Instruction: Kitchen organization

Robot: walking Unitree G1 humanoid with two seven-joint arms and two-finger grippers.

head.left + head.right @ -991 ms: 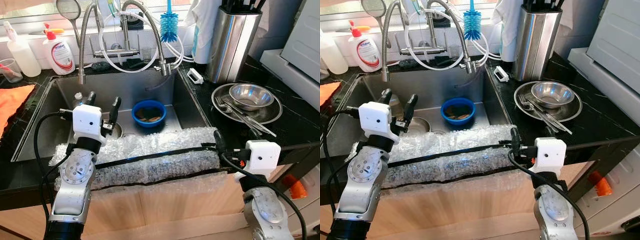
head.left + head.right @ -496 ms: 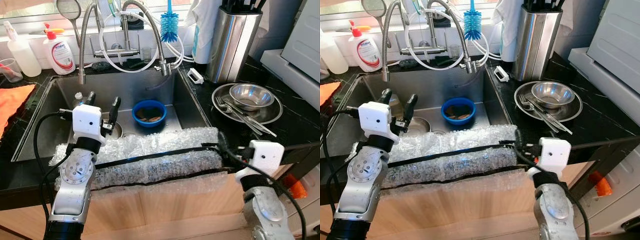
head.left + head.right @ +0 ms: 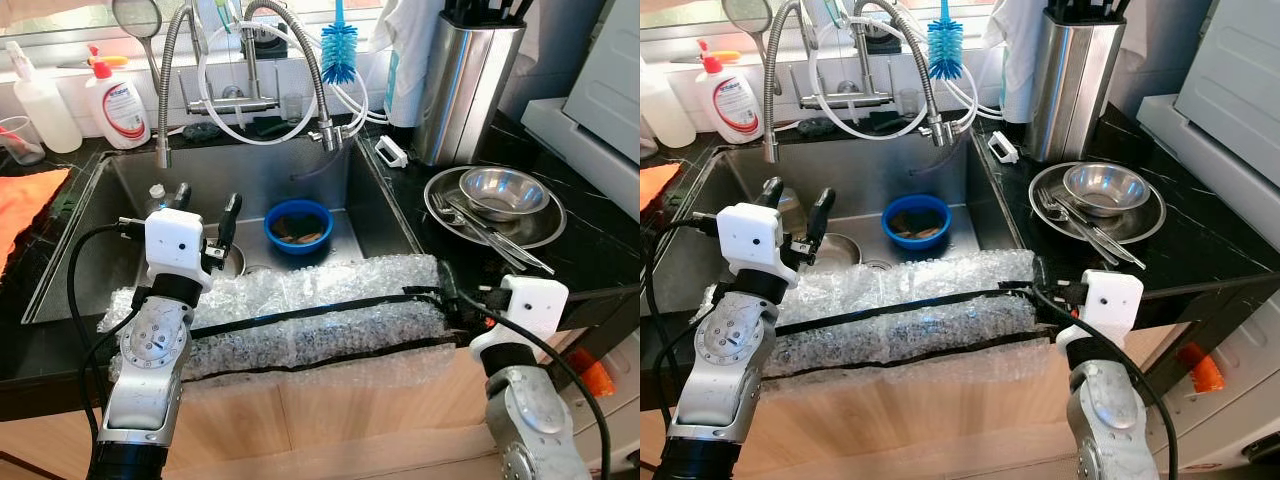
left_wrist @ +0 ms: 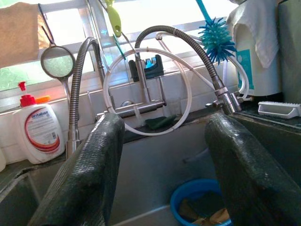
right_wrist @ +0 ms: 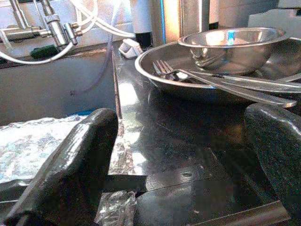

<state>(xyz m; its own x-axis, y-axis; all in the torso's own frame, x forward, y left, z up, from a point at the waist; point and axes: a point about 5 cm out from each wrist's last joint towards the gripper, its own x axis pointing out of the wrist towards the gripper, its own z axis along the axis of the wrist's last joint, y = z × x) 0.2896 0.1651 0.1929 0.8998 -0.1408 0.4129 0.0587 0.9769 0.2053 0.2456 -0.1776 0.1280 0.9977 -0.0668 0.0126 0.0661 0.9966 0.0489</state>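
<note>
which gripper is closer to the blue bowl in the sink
Left. The left gripper hangs open over the sink beside the blue bowl; the right gripper is open at the counter's front edge, farther off.

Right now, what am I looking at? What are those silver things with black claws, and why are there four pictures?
Those are a walking robot's two arms. Each ends in a gripper, a claw of two black fingers. Two pictures come from cameras in the robot's head, looking down at a kitchen sink. The other two come from little cameras on its wrists, peeking out between the fingers.

The left gripper hangs open over the sink. The right gripper is open too, low by the counter's front edge, next to the bubble wrap taped along that edge. Neither holds anything.

In the sink sits a blue bowl. On the black counter lies a metal plate with a steel bowl and forks.
</note>
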